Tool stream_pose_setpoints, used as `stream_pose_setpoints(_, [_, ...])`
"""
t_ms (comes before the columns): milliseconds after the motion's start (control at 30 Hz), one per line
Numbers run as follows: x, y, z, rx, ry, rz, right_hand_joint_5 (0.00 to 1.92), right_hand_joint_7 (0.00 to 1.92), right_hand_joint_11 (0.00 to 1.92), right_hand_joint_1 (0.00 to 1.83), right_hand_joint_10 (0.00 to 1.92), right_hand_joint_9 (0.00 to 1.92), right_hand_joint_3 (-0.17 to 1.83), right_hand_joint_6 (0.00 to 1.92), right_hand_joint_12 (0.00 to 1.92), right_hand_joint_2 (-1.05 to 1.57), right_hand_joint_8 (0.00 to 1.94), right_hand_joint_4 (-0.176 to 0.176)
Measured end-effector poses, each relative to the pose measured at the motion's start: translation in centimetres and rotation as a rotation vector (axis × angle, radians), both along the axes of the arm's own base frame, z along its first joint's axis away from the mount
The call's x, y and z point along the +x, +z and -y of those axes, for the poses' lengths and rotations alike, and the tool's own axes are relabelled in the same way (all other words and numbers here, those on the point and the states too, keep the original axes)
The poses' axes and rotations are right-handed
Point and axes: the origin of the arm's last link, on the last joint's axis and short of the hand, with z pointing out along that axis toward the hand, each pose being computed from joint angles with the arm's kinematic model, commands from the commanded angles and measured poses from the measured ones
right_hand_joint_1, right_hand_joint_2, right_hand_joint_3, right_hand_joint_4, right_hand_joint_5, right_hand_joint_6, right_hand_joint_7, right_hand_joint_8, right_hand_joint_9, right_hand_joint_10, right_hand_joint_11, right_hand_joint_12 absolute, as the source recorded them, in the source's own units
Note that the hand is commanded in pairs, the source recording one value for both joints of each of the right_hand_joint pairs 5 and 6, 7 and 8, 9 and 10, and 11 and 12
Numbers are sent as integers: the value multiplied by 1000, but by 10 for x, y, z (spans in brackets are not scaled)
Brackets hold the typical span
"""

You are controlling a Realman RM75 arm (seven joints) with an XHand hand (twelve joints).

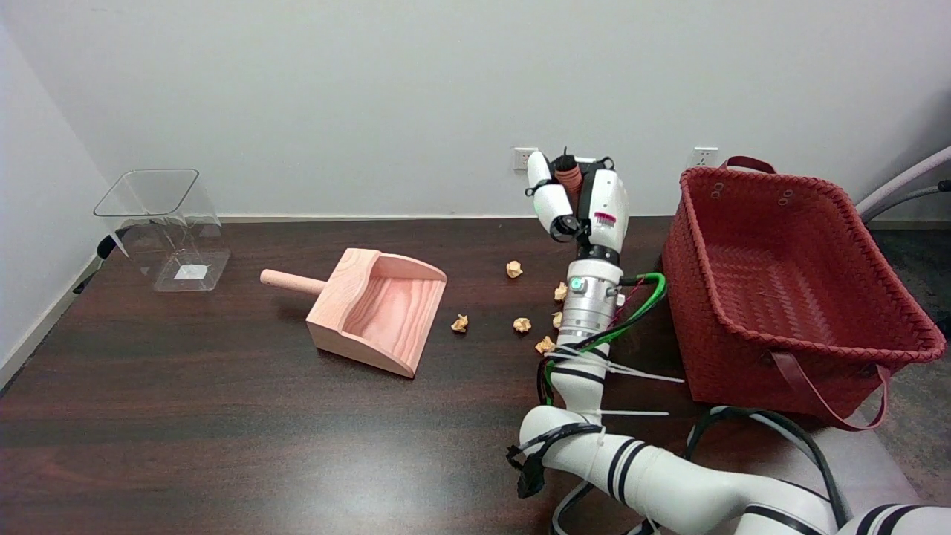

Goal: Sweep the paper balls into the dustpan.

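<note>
Paper balls [522,325] lie scattered on the table [186,416], between the dustpan [379,308] and the basket [787,275].

Several sit loose to the right of the wooden dustpan's open mouth, some partly hidden behind the right arm [587,327]; none is in the pan. The right hand [583,200] is raised above the table's far side, its fingers closed around a small brown object [570,178], maybe a brush; I cannot tell for sure. A clear bin [160,227] stands at far left.
</note>
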Motion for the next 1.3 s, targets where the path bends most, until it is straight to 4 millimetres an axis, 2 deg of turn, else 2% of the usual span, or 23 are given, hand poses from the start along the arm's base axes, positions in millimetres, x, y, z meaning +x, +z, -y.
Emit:
stream_pose_setpoints(233, [-20, -1, 4, 26, -59, 69, 1920, 1920, 1920, 644, 1920, 1920, -99, 1920, 1920, 1571, 1920, 0])
stream_pose_setpoints(433, [-28, -3, 9, 51, -78, 119, 1920, 1920, 1920, 650, 1920, 1920, -136, 1920, 1920, 1571, 1920, 0])
stream_pose_setpoints(833, [-28, -15, 23, 97, -86, 201, 1920, 1920, 1920, 663, 1920, 1920, -153, 1920, 1920, 1571, 1920, 0])
stream_pose_setpoints(1300, [-24, -36, 28, 133, -68, 318, 1920, 1920, 1920, 626, 1920, 1920, -105, 1920, 1920, 1571, 1920, 0])
